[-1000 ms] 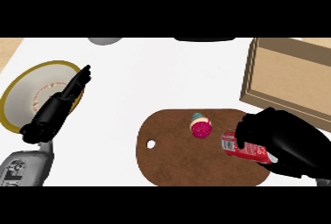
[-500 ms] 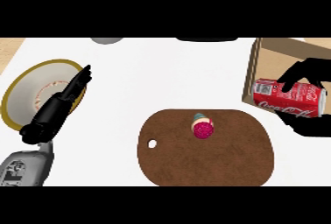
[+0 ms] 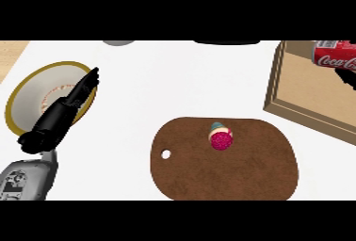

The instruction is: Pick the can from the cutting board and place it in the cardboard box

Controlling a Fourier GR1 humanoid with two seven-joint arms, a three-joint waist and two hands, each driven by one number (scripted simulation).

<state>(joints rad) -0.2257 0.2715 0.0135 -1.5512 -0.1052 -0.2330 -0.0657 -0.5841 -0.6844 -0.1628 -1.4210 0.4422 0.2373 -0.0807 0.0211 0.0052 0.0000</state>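
Red can writing: the red cylindrical can [image 3: 336, 53] carries white "Coca-Cola" script along its side; only part of the word is readable, the rest runs off the right edge.
Can position: far right, lying sideways over the far right part of the tan cardboard box [image 3: 300, 84], well apart from the cutting board; whether it rests inside the box or is above it cannot be told.
Right hand: the black right hand [image 3: 345, 78] shows only as a dark sliver just below the can at the right edge; I cannot tell whether it grasps the can or has let go.
Left hand: the black left hand [image 3: 67, 109] lies released and straight, stretched over the round white plate with a yellow rim [image 3: 21, 94] at the left; a grey forearm [image 3: 25, 180] follows it to the near left.
Plate markings: faint reddish marks on the plate, too small to read.
Cutting board: the brown rounded wooden cutting board [image 3: 236, 172] has a matt grain and a small hole at its left side; its near edge is cut off.
On the board: a small pink-and-cream rounded item [image 3: 221, 138], hard to identify.
Box: flat-walled, open-topped, cut off at the right.
Counter: smooth white counter [image 3: 181, 80].
Far edge: a grey rounded object [image 3: 119, 42] and a black object [image 3: 226, 42], both cut off.
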